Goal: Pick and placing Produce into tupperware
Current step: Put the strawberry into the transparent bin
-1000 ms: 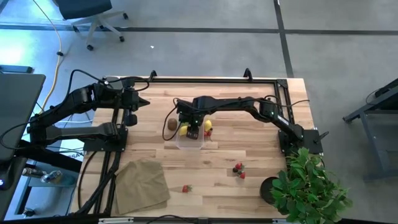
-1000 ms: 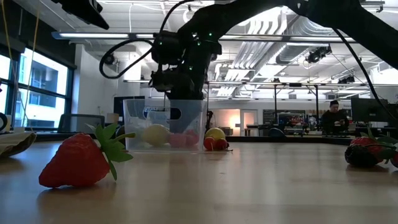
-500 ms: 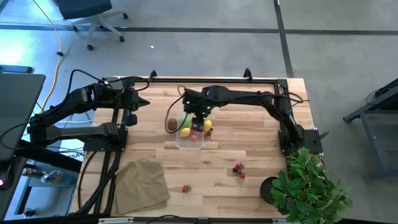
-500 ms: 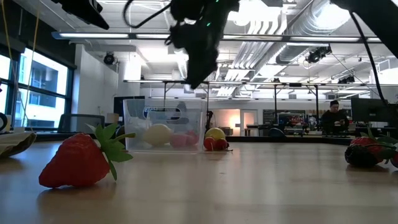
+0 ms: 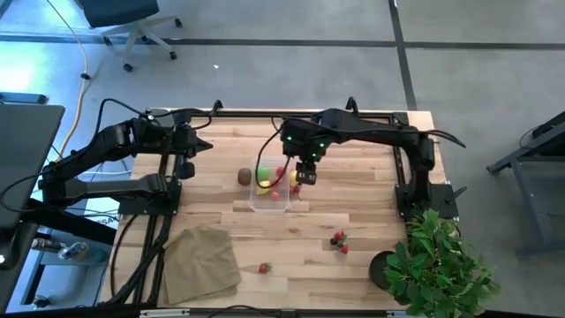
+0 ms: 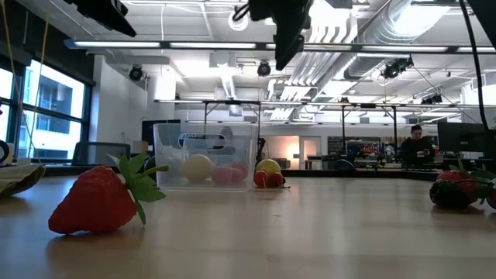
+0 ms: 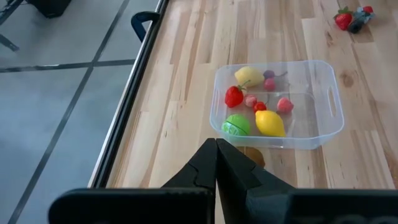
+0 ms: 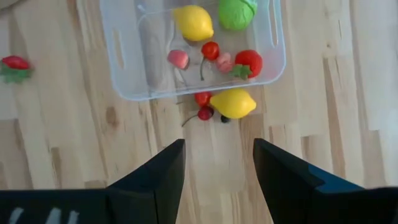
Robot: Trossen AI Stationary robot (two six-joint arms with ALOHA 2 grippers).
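— Several fruits sit in the clear tupperware (image 8: 193, 50) near the middle of the table (image 5: 353, 221): a lemon (image 8: 193, 22), a green ball (image 8: 236, 12), a strawberry (image 8: 248, 62), a cherry and some pink pieces. Why is the right gripper (image 8: 217, 168) up there with nothing in it?

— Its fingers stand apart and empty, raised above the boards just beside the tub's long wall. My guess is it is rising away from the tub and leaving the second lemon (image 8: 233, 103), which lies outside touching that wall, with two red cherries (image 8: 203, 106) against it.

— And the left gripper (image 7: 216, 163)?

— Closed on nothing, parked at the table's left side and pointing across at the tub. It looks to be waiting.

— What else is loose?

— The brown kiwi (image 5: 244, 177) just beside the tub on the left arm's side, a strawberry (image 6: 97, 200) out near the tan cloth (image 5: 201, 261), and a red-and-dark berry cluster (image 5: 339, 241) toward the potted plant (image 5: 437, 265).

— Anything you can't settle?

— From above, the right arm covers part of the tub, so its contents there are hard to count. In the left wrist view that arm's own fingers cut off most of the kiwi. What the pink pieces are, I cannot tell, nor the dark fruit in the cluster.
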